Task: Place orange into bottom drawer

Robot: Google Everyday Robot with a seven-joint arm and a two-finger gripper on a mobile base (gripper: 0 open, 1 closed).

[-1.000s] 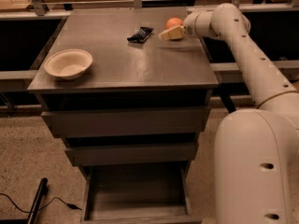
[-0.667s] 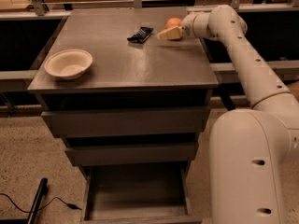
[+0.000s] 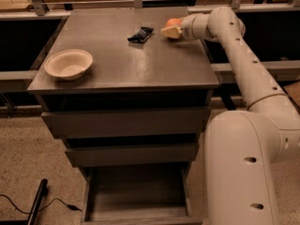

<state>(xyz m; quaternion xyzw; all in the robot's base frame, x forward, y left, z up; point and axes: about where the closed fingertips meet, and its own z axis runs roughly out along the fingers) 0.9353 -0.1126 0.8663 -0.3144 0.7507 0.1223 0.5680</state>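
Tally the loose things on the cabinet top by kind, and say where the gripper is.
bowl: 1
black wrapper: 1
orange: 1
Total: 3
The gripper is at the orange, at the back right of the cabinet top.

The scene is dim and warm in tone; light falls from above and gives a soft sheen on the cabinet top [image 3: 140, 60]; the gripper [image 3: 171, 31], at the far right of this top beside the orange [image 3: 173, 21], is brightly lit; the open bottom drawer [image 3: 136, 198] lies in shadow.
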